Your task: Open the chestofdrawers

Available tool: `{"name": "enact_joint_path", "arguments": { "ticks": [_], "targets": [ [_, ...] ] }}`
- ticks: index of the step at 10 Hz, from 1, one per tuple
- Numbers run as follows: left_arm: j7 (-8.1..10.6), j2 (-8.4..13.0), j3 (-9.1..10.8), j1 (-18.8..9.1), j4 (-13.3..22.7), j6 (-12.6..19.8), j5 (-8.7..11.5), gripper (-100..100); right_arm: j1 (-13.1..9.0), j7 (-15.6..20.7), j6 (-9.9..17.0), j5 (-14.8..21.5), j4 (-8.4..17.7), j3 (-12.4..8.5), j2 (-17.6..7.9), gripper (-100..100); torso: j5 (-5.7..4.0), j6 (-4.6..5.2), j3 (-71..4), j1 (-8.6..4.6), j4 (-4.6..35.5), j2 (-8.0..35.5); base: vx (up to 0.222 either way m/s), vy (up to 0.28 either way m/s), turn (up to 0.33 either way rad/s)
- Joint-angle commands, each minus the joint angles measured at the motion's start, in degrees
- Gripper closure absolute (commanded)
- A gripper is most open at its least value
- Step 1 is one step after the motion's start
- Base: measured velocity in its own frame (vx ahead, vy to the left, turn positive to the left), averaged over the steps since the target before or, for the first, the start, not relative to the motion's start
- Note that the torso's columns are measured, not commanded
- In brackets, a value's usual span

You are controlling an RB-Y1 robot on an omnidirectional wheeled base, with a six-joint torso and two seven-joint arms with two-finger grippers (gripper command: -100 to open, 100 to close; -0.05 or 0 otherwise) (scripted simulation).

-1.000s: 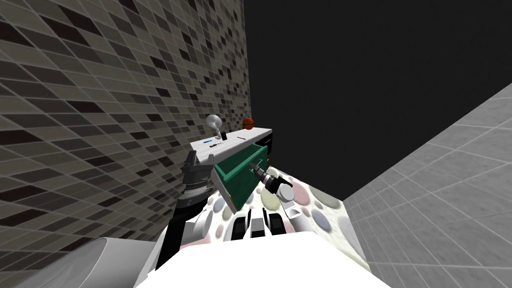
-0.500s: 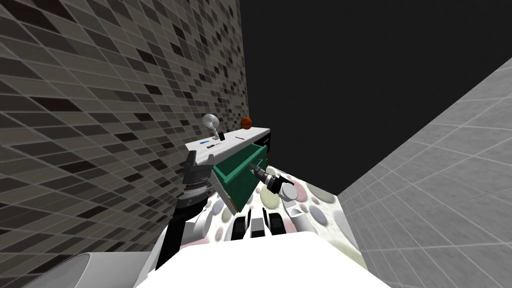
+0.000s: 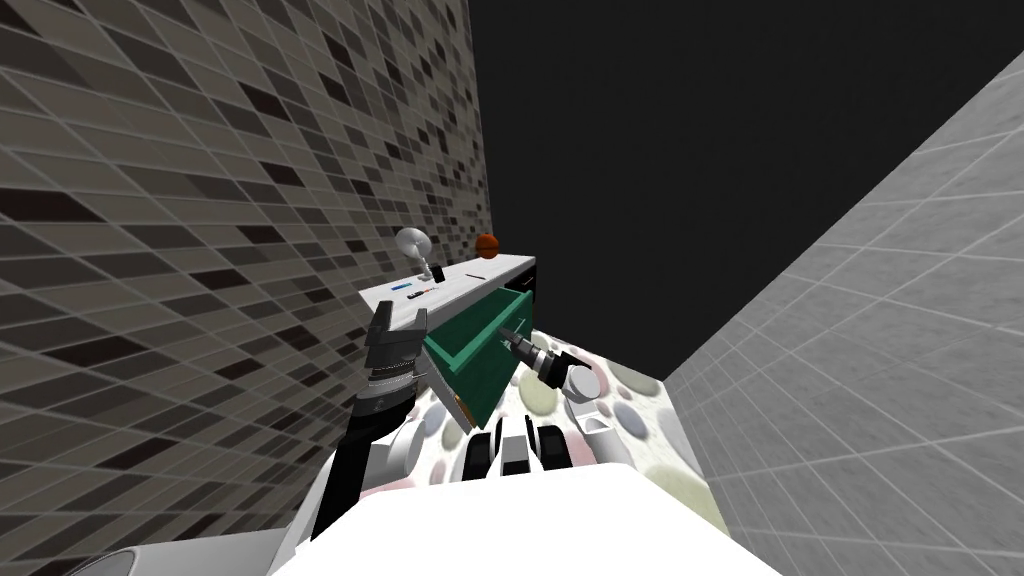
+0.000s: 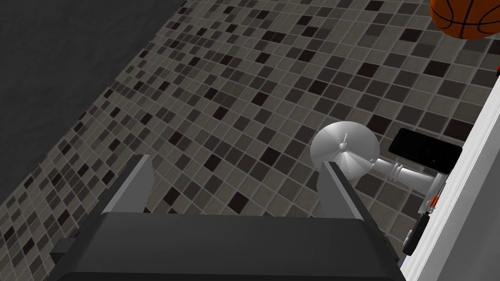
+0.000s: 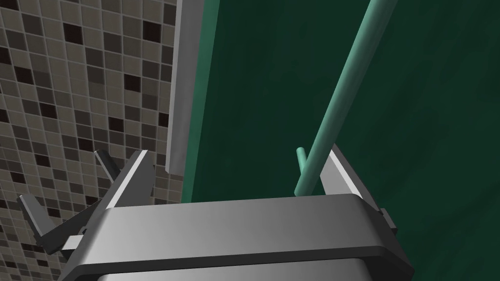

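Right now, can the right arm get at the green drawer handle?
Probably yes. The right gripper is open at the drawer front, and the handle runs between its fingers, close to one of them, with nothing in the way.

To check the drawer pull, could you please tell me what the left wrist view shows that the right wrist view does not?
Left wrist view: the orange basketball, a grey lamp and a black slab. Right wrist view: the green drawer front, its bar handle and the right gripper, jaws open. Both: the tiled wall and the left gripper, jaws open.
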Motion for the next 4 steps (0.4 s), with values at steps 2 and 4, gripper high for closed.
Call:
{"name": "enact_joint_path", "arguments": {
  "ticks": [2, 4],
  "targets": [
    [0.00, 0.00, 0.00, 0.00, 0.00, 0.00, 0.00, 0, 0.08, 0.00, -0.04, 0.05, 0.11, -0.07, -0.06, 0, 0.01, 0.01, -0.08, 0.03, -0.07, -0.13, 0.000, 0.000, 0.000],
    [0.00, 0.00, 0.00, 0.00, 0.00, 0.00, 0.00, 0, 0.12, 0.00, -0.07, 0.08, 0.18, -0.12, -0.10, 0, 0.01, 0.02, -0.12, 0.03, -0.12, -0.21, 0.000, 0.000, 0.000]
  ]
}}
